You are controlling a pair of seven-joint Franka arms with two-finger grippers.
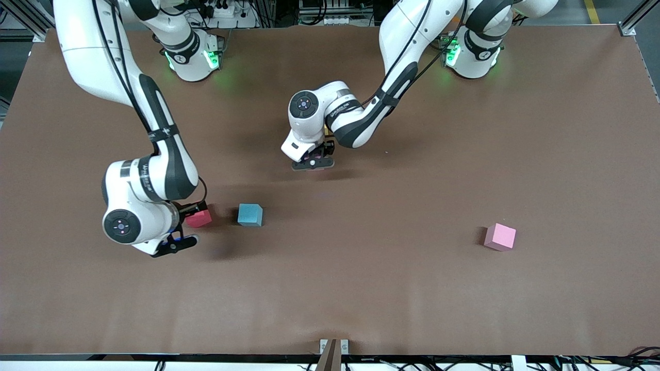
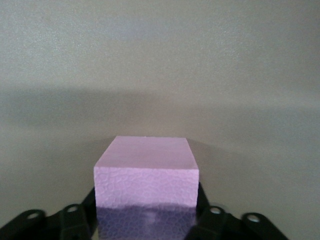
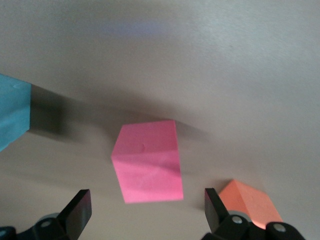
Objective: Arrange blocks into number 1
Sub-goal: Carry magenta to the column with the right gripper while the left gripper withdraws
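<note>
Front view: the right end effector (image 1: 186, 224) hangs low over the red block (image 1: 199, 218), with the light blue block (image 1: 250, 215) just beside that block and the pink block (image 1: 499, 237) well apart, toward the left arm's end of the desk (image 1: 361, 299).

Left wrist view: the left end effector (image 2: 146, 220) brackets a purple block (image 2: 146, 177); gripped or freed, I cannot tell.

Right wrist view: fingers (image 3: 77, 212) spread wide, red block between and ahead, an orange block (image 3: 250, 202) by one finger.
</note>
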